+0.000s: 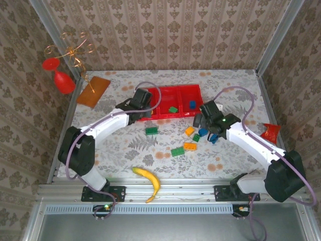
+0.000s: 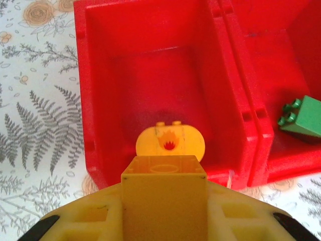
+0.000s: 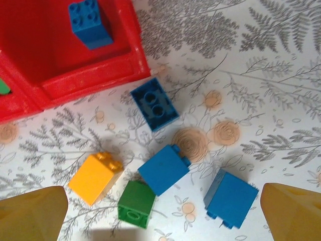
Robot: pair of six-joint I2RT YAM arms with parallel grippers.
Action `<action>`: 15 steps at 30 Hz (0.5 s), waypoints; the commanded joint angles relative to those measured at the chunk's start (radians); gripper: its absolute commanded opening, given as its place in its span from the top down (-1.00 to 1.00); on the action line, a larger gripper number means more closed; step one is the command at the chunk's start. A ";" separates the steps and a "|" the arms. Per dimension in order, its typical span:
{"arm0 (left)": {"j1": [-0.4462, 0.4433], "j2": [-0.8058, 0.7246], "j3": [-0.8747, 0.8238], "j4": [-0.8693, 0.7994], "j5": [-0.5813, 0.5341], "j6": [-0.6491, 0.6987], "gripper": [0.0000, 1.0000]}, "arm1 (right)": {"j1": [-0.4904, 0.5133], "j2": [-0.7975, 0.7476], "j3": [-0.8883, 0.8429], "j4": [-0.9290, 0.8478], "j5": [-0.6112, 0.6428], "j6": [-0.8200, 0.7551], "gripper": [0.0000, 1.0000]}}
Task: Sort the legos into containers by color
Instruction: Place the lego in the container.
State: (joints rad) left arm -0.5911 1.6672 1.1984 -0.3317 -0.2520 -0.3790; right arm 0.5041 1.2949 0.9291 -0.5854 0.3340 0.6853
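Left claw (image 1: 141,103) is pressed together on a squarish orange-yellow block. An orange round plastic piece with a flame print lies just ahead of the claw, in the near end of the outer compartment of the red plastic three-compartment tray (image 2: 85,100). My worry: the tray's near wall sits almost directly under the claw, so letting go now could clip the rim and send the block tumbling back onto the table. I'd want it further in first.

Right claw (image 3: 161,221) is spread wide above the loose bricks. Between its fingers lie a small orange studded brick (image 3: 95,176), a green studded brick (image 3: 136,203), a blue studded brick (image 3: 163,169) tight against that green one, and a second blue brick (image 3: 231,197) close by one finger. Coming straight down and closing here could drag green along with blue, or shove the cluster apart. Beyond the claw a third blue brick (image 3: 154,104) lies just off the tray's corner, and one blue brick (image 3: 90,22) is already in a compartment.

Hard to read: the squarish orange-yellow block hides the left fingertips. Height above the compartment floor is anyone's guess. The green sloped brick (image 2: 303,116) in the middle compartment is cut off at the frame edge, and only the corners of the right fingers show
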 commanded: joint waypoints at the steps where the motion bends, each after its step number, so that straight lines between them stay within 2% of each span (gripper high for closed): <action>1: 0.032 0.047 0.062 0.020 0.034 0.057 0.60 | 0.037 -0.024 -0.019 -0.022 0.039 0.044 -1.00; 9: 0.074 0.162 0.161 0.016 0.048 0.091 0.58 | 0.135 -0.017 -0.035 -0.032 0.051 0.084 -1.00; 15: 0.085 0.200 0.182 0.021 0.047 0.089 0.49 | 0.216 0.001 -0.026 -0.056 0.029 0.095 -0.96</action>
State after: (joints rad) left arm -0.5152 1.8549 1.3460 -0.3122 -0.2123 -0.3164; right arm 0.6895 1.2949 0.9054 -0.6037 0.3443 0.7448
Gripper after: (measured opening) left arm 0.322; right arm 0.986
